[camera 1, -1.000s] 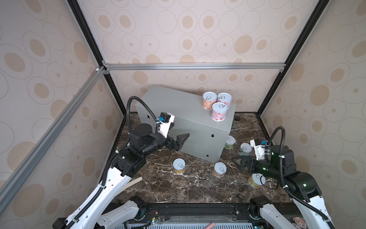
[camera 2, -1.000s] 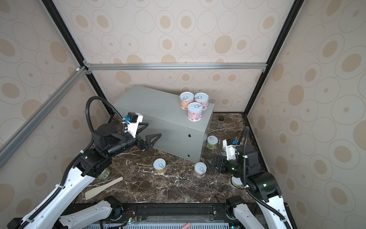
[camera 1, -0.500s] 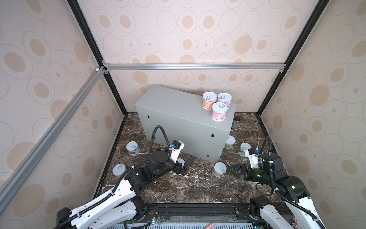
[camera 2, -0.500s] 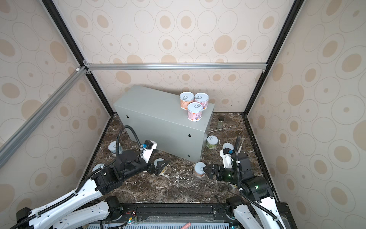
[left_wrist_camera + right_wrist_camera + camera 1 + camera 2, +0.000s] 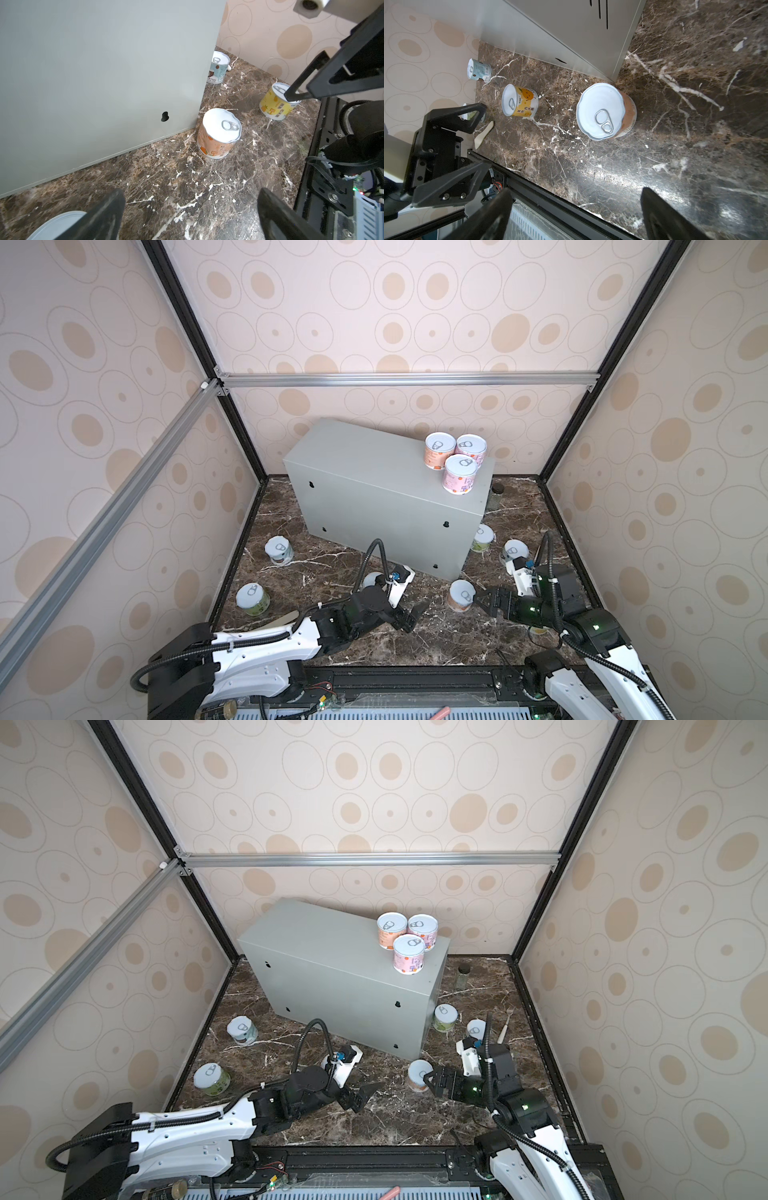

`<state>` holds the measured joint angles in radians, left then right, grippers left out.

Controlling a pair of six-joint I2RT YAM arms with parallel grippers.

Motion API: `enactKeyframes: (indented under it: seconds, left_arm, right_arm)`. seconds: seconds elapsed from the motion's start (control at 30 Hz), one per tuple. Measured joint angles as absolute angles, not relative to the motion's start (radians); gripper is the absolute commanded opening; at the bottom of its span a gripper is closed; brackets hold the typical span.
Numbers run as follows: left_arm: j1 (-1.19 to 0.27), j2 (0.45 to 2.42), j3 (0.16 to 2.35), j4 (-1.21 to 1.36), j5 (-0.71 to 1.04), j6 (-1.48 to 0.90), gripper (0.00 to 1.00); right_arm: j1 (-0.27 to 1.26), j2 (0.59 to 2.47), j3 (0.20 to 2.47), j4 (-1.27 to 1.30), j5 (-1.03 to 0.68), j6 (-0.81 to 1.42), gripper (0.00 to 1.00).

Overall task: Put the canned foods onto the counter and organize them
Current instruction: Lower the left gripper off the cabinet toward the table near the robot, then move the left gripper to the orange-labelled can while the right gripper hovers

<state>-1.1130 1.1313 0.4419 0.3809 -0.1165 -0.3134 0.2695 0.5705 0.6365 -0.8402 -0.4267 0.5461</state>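
dark marble floor (image 5: 436,639), spotty walls (image 5: 415,302). three silver-topped cans (image 5: 458,477) stand on the grey box (image 5: 374,497). left claw (image 5: 415,617) and right claw (image 5: 481,602) are spread, empty.

I'm looking into a booth lined with beige wallpaper (image 5: 395,315), printed with tan ovals inside thin rings, on the back and both sides. Black posts (image 5: 195,344) run up the two rear corners. A silver aluminium crossbar (image 5: 407,379) spans the back, and another rail (image 5: 104,526) slants along the left wall. The floor (image 5: 436,639) is dark brown marble with white veins. In the right wrist view it carries a pale glare (image 5: 612,176).
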Motion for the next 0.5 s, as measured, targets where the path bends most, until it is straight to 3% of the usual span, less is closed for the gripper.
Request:
enactKeyframes:
  seconds: [0.5]
  left_arm:
    - [-1.114,1.639,0.326,1.076,-0.04,-0.254,0.99]
  right_arm:
    - [0.27,0.575,0.536,-0.696,-0.421,0.596,0.99]
